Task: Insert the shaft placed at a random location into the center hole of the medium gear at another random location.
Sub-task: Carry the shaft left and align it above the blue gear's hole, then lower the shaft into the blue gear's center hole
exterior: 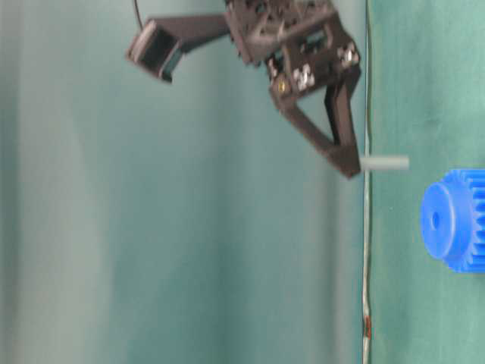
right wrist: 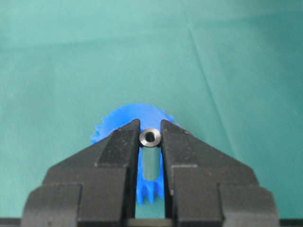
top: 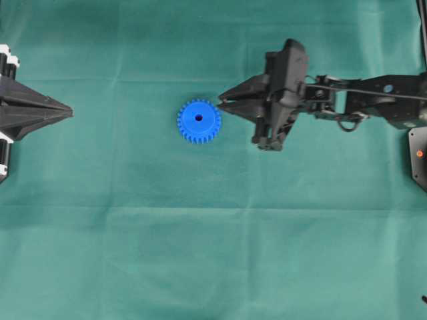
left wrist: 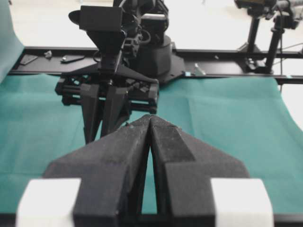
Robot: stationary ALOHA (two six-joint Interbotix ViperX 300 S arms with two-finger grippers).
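The medium gear (top: pixel 199 121), bright blue and toothed, lies flat on the green cloth with its center hole (top: pixel 199 118) showing dark and open. My right gripper (top: pixel 222 102) hovers just right of and beyond the gear's rim. In the right wrist view it (right wrist: pixel 150 124) is shut on the shaft (right wrist: pixel 150 138), a silver-grey pin held upright, and the gear (right wrist: pixel 124 118) lies partly hidden below the fingers. From table level the shaft (exterior: pixel 385 162) sticks out of the gripper (exterior: pixel 352 166) above the gear (exterior: pixel 455 220). My left gripper (top: pixel 69 111) rests shut and empty at the far left.
Green cloth (top: pixel 200 253) with fold creases covers the whole table. The right arm's links (top: pixel 373 100) stretch in from the right edge, above a black bracket (top: pixel 419 157). In the left wrist view a black rail (left wrist: pixel 222 75) runs along the far end of the cloth.
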